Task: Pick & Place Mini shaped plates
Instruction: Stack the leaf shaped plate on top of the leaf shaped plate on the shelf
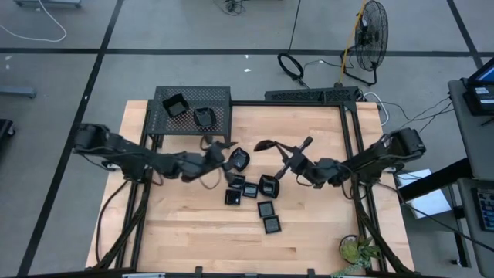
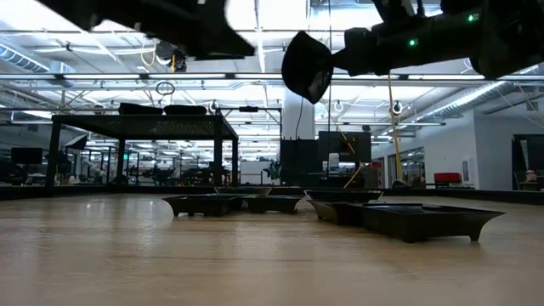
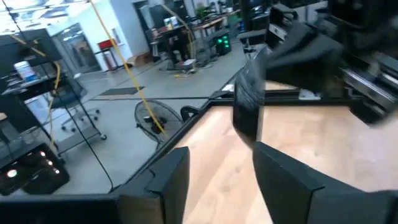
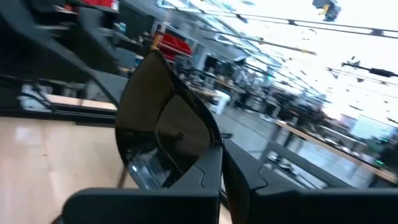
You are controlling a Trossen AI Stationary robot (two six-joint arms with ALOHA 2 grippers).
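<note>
Several small glossy black plates lie flat near the table's middle (image 1: 251, 189), showing in the low view as a row (image 2: 340, 208). Two more sit on top of the black mesh rack (image 1: 193, 108) at the far left. My right gripper (image 1: 279, 153) is raised above the table and shut on one plate (image 1: 264, 144), which also shows in the low view (image 2: 306, 64). My left gripper (image 1: 222, 160) hovers open just left of another plate (image 1: 239, 158). In its wrist view the left gripper (image 3: 217, 180) has nothing between its fingers. My right gripper pinches the plate by its rim (image 4: 208, 146) between the two fingers (image 4: 239, 168). They come about level from the table's right. The plate is lifted clear of the table and stands tilted on edge beyond the fingertips, its hollow side (image 4: 177, 134) facing the wrist camera.
The rack's legs stand on the far left part of the table. A dark metal frame (image 1: 351, 154) runs along the table's right and far sides. A small green plant (image 1: 359, 251) sits at the near right corner. Bare wood lies near the front edge (image 1: 201, 239).
</note>
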